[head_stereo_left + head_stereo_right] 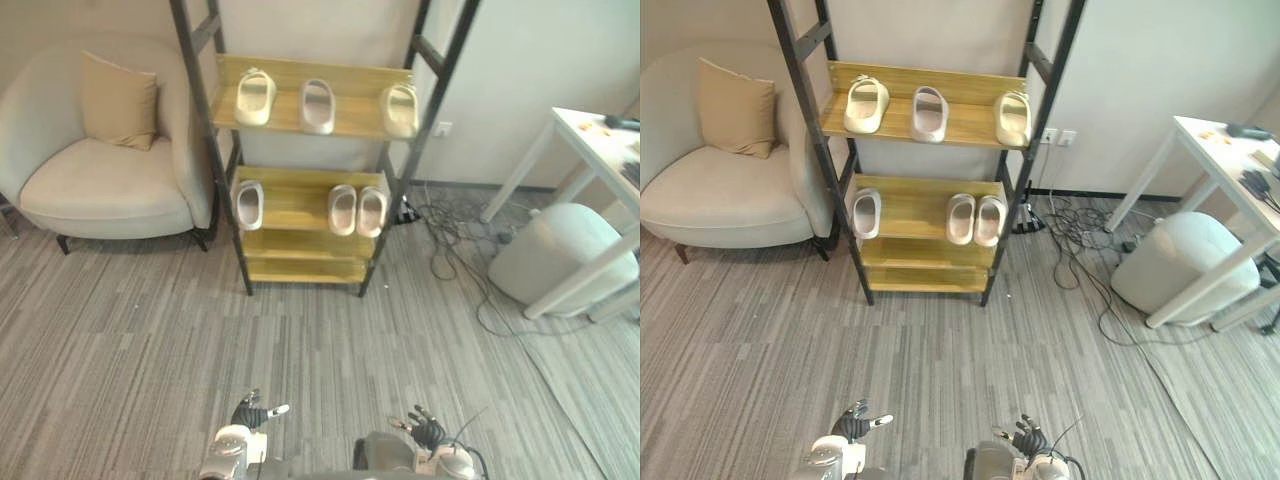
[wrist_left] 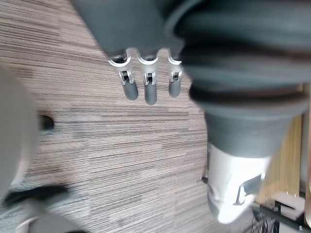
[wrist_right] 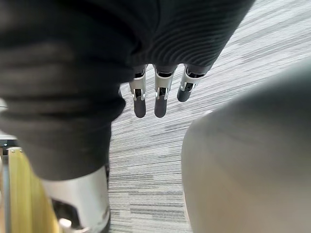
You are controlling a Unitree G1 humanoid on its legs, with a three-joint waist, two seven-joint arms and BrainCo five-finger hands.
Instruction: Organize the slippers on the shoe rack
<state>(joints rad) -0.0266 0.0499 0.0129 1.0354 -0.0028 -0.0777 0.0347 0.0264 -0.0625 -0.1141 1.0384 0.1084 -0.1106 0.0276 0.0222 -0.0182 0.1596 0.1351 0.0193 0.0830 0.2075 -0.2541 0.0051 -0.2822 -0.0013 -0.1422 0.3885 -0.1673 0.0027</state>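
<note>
The left robot hand (image 1: 250,413) and right robot hand (image 1: 428,432) hang open and empty, well apart from the cream foam slippers (image 1: 318,106) on the upper shelves of the black-framed wooden shoe rack (image 1: 292,208); they look light and springy, best pinched by the strap.

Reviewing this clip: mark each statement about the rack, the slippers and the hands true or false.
1. The top shelf of the black-framed wooden shoe rack holds three pale foam slippers. True.
2. The middle shelf holds four slippers. False: three, a lone slipper at its left and a side-by-side pair at its right.
3. The left hand and right hand hang low over the grey striped carpet, fingers open, holding nothing. True.
4. The tan cushion lies on the carpet. False: it leans in the cream armchair.
</note>
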